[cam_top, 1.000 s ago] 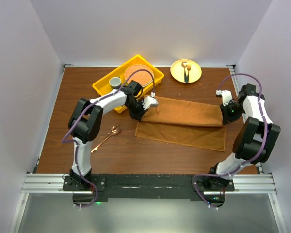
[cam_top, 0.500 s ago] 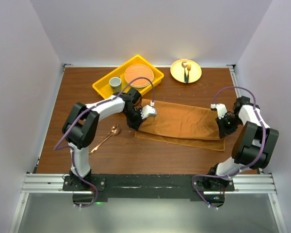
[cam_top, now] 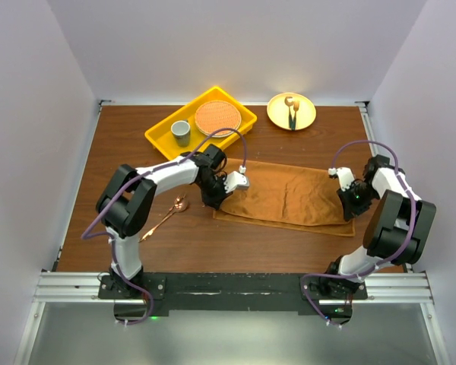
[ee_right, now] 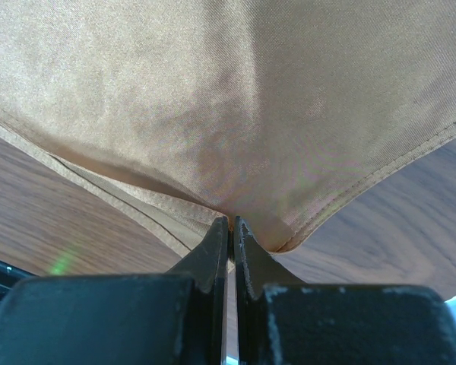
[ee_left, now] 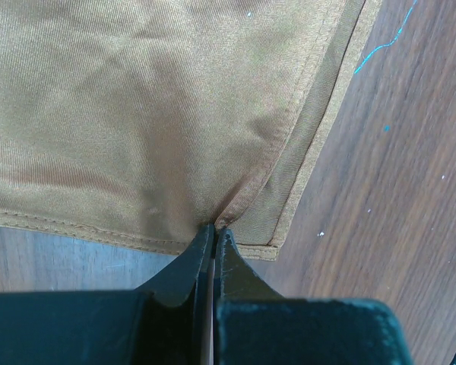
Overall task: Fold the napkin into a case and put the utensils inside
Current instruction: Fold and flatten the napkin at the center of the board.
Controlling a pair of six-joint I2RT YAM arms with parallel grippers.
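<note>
The rust-brown napkin point(cam_top: 285, 196) lies folded in a long band across the table's middle. My left gripper point(cam_top: 216, 201) is shut on the cloth at its left end, and in the left wrist view the tips point(ee_left: 214, 228) pinch a corner of the napkin point(ee_left: 137, 114) above a lower hemmed layer. At the right end my right gripper point(cam_top: 349, 207) is shut on the napkin too, its tips point(ee_right: 229, 220) holding a pulled-up fold of the napkin point(ee_right: 235, 99). The copper spoon point(cam_top: 169, 214) lies on the wood left of the napkin.
A yellow tray point(cam_top: 161, 138) at the back holds a grey cup point(cam_top: 181, 129) and an orange plate point(cam_top: 217, 118). A yellow plate point(cam_top: 304, 119) with a short dark-handled utensil point(cam_top: 292, 114) sits at the back right. White walls close in the table.
Both grippers have drawn the napkin's upper layer from the far side toward the near edge. The folded band now looks narrower, with the lower layer almost covered.
</note>
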